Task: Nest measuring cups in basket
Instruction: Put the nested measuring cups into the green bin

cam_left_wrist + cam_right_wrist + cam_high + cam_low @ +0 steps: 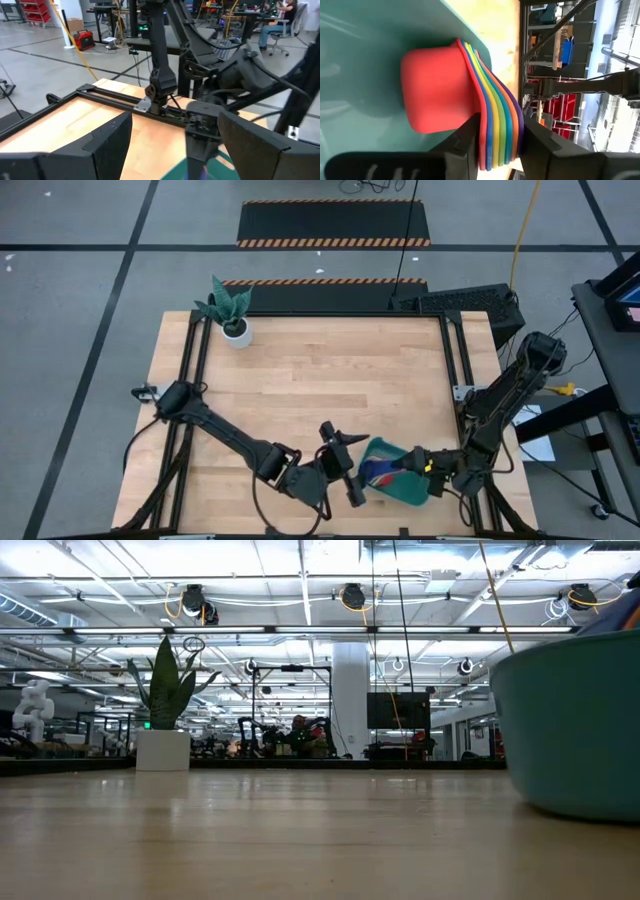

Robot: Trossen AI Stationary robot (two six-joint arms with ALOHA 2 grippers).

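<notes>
No legible text, label, brand, number or sign in any view. The measuring cups (465, 95), the basket (400, 480) and the wooden surface (320, 380) carry no readable marking; the orange-and-black striped bands on the floor (335, 242) are pattern only, and distant room fixtures are too small to read

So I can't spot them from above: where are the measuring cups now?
The measuring cups sit stacked inside the basket at the table's near right edge, handles between the right tool's fingers.
</notes>
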